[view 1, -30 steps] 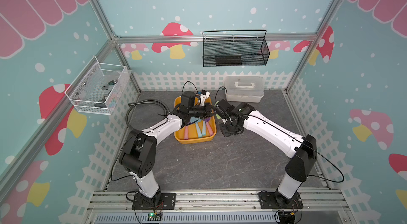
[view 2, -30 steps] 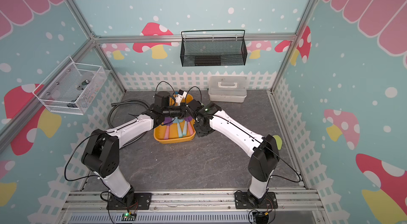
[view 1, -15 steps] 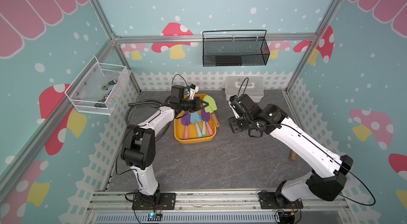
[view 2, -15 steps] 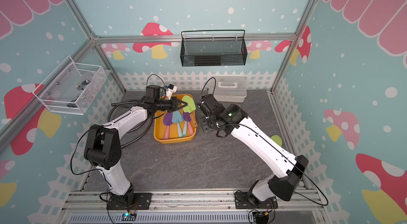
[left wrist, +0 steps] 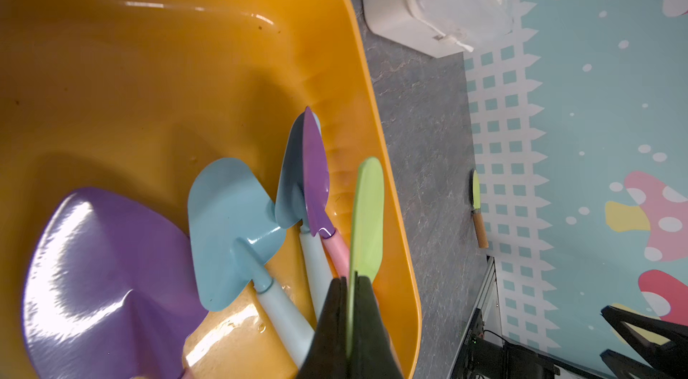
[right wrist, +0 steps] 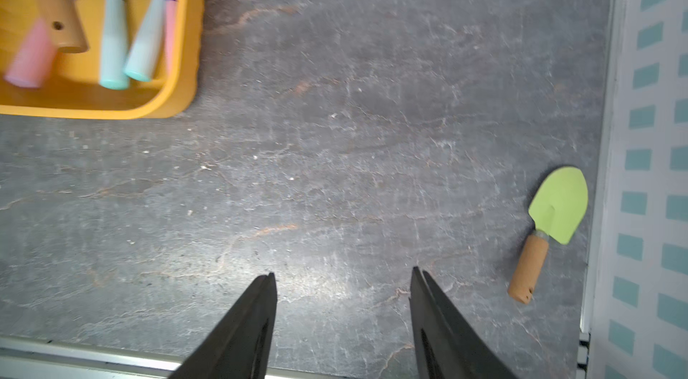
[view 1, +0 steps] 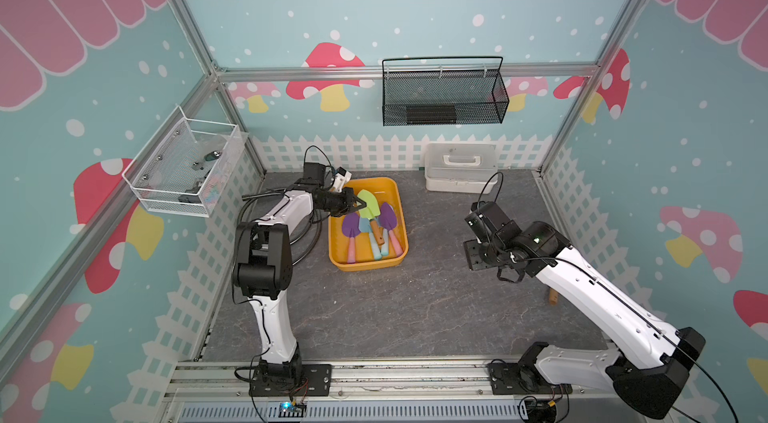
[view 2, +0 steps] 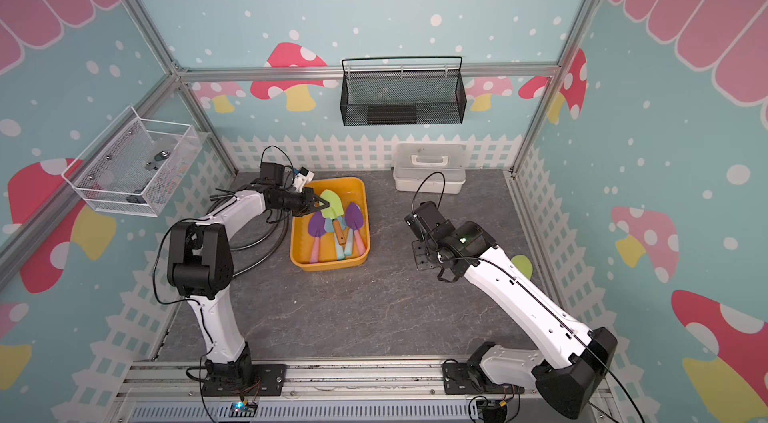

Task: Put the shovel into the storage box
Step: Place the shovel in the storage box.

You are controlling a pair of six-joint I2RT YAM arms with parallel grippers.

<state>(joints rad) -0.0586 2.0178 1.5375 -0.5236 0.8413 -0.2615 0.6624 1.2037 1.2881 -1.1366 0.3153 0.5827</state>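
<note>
Shovels (view 1: pixel 387 215) with purple and blue blades lie lengthwise in the storage box (view 1: pixel 365 266), which in both top views stands toward the back left of the grey worktop (view 1: pixel 395 308). The left pincer (view 1: pixel 360 204) reaches over the box's left wall and clamps the blade of a green shovel (view 1: pixel 369 201). Its wooden handle slants over the others, and we cannot tell whether it rests on them. The right pincer (view 1: pixel 478 252) hangs well apart from the box, pointing down, so from above we cannot make out its jaws. The right arm (view 2: pixel 519 296) hides most of a second green shovel (view 2: pixel 522 265); in a top view only a piece of its blade shows, near the right fence (view 2: pixel 552 234).

In the left wrist view we see the green shovel (left wrist: pixel 368 206) edge-on, its blade pinched tight between the dark fingers (left wrist: pixel 331 328); the handle is out of frame. The second green shovel (left wrist: pixel 477 209) is small and distant against the fence, and the white case (left wrist: pixel 428 5) is cut off.

In the right wrist view the right pincer (right wrist: pixel 342 321) stands wide, with only bare worktop between its fingers (right wrist: pixel 242 332). The second green shovel (right wrist: pixel 554 217) lies flat just beside the fence, whole here. A blurred corner of the storage box (right wrist: pixel 186 72) shows, with handle ends inside.
</note>
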